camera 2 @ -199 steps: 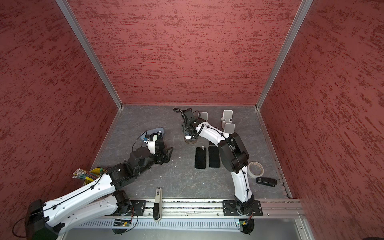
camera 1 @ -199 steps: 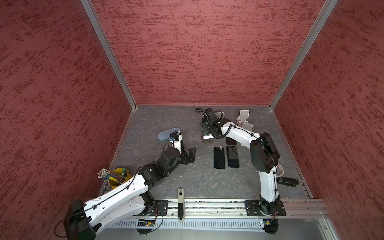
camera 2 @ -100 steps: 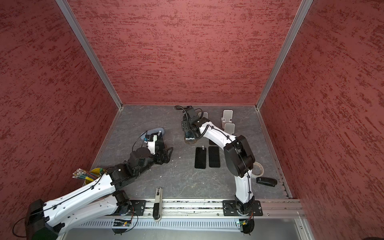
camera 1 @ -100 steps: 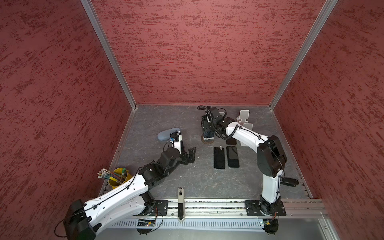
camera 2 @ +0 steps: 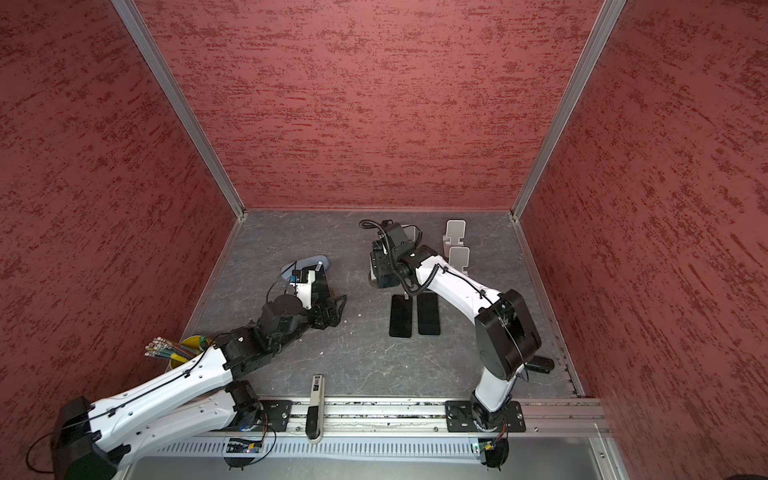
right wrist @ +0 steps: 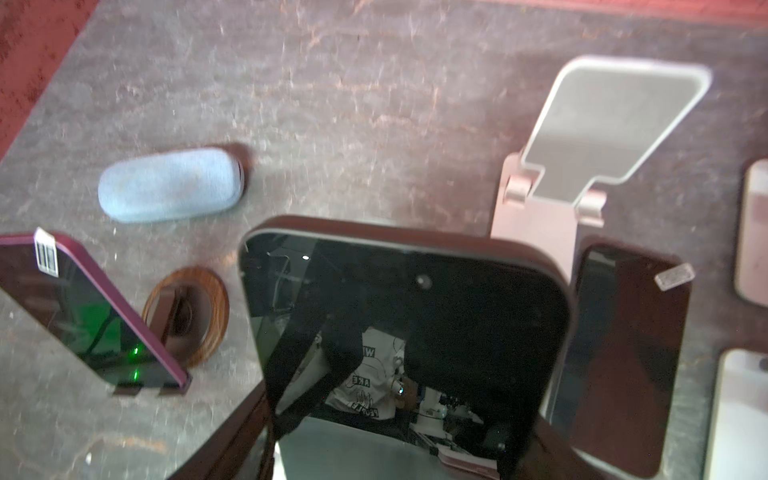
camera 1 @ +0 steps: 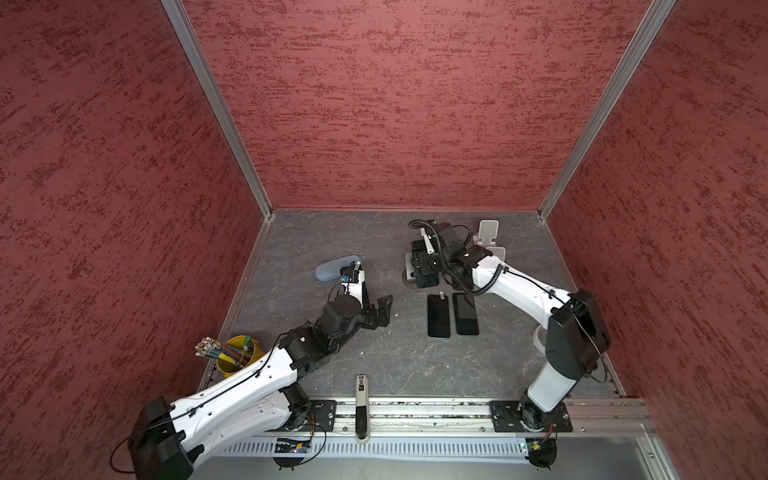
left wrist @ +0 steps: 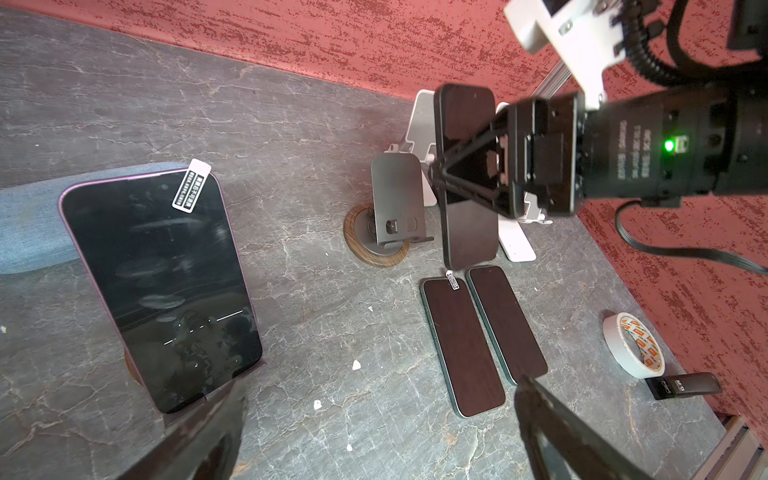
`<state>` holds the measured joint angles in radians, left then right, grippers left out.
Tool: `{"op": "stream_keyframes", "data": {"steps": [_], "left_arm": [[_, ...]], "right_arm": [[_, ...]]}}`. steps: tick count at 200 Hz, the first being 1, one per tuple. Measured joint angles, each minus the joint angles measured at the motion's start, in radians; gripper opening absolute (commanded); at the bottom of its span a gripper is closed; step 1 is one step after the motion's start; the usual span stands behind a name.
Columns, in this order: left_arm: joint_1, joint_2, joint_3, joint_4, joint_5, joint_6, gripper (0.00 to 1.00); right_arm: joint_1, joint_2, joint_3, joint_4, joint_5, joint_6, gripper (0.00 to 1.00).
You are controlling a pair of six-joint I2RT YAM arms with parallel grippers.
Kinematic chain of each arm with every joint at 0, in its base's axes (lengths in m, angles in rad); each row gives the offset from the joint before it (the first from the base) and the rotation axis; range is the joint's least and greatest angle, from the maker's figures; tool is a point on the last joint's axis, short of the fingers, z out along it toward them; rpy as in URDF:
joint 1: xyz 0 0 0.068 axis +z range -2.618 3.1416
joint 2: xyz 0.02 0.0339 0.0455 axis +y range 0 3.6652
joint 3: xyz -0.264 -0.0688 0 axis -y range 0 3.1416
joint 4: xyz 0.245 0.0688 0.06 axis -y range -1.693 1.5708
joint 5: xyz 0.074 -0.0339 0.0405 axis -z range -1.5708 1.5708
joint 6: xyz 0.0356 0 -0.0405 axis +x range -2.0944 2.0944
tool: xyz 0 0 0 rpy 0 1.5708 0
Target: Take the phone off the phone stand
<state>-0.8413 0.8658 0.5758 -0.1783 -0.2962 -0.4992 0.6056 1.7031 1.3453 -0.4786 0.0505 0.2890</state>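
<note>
Up near the back wall, right claw [left wrist: 446, 174] has the phone [left wrist: 469, 237] pinched, held clear of the stand [left wrist: 395, 191]; left claw [left wrist: 380, 384] gapes wide, empty.

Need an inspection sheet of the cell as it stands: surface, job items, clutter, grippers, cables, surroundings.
Surface: grey table, few white crumbs.
Job's things: dark phone held off grey stand; purple phone on another stand; two flat phones; white stands behind.
Clutter: blue case, tape roll, pen cup, black stick.
Grippers: right gripper shut on dark phone; left gripper open, empty.
Cables: black cable looped at right wrist.
Surroundings: red walls, front rail.
</note>
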Motion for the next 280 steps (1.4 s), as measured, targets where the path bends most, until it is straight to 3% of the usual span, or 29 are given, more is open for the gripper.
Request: {"op": "stream_keyframes", "data": {"steps": [101, 211, 280], "left_arm": [[0.0, 0.0, 0.0, 0.0, 0.0, 0.0, 1.0], [0.0, 0.0, 0.0, 0.0, 0.001, 0.0, 1.0], [0.0, 0.0, 0.0, 0.001, 0.004, 0.0, 1.0]], "right_arm": [[-0.007, -0.134, -0.174, -0.043, -0.024, 0.006, 0.59], [-0.048, -0.186, -0.289, -0.081, -0.068, 0.003, 0.59], [0.024, -0.198, -0.348, -0.053, -0.118, 0.09, 0.59]]}}
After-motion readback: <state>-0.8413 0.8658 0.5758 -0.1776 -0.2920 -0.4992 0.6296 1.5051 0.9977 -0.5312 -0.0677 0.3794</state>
